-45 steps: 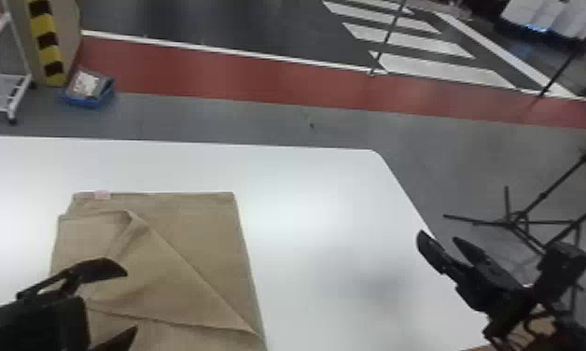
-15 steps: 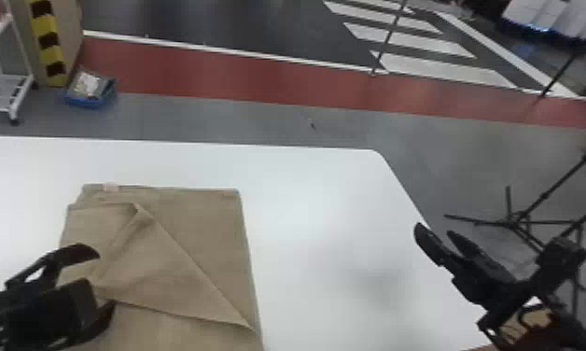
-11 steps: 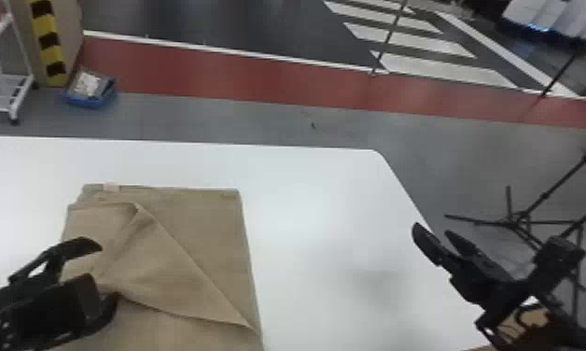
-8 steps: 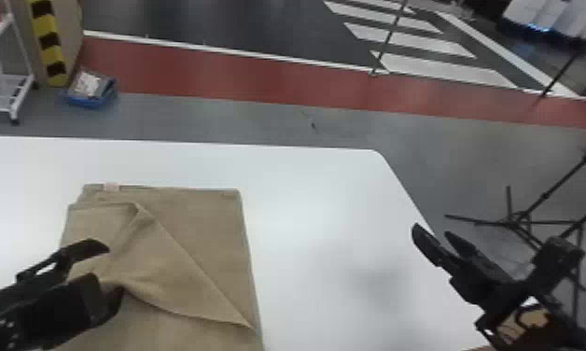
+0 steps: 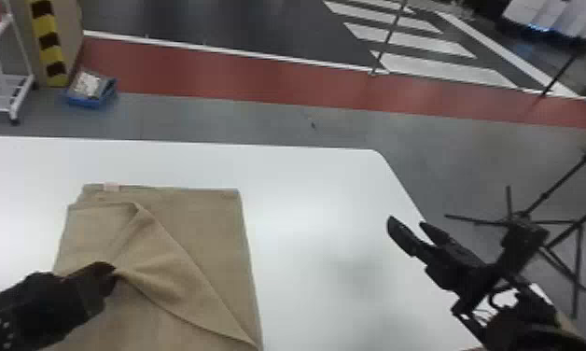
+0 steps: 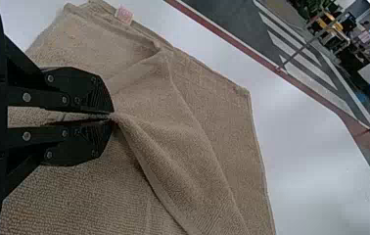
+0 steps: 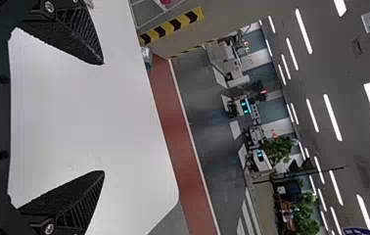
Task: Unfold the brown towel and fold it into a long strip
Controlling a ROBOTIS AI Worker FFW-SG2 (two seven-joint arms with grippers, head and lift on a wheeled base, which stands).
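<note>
Left gripper (image 6: 110, 116): black, flat-fingered, pinched together on the top flap (image 5: 166, 266) of the brown terry towel (image 5: 208, 219)
Flap edge: from fingertips toward robot's right and nearer the robot; puckered at pinch
Towel: flat on white table (image 5: 315, 210), layered; sides run away from robot, long axis can't tell, near end cut off
Right gripper (image 5: 406, 222): black, spread wide, empty, well right of towel, by table's right edge
Nearer arm: left
Next, likely: lift flap, open out
</note>
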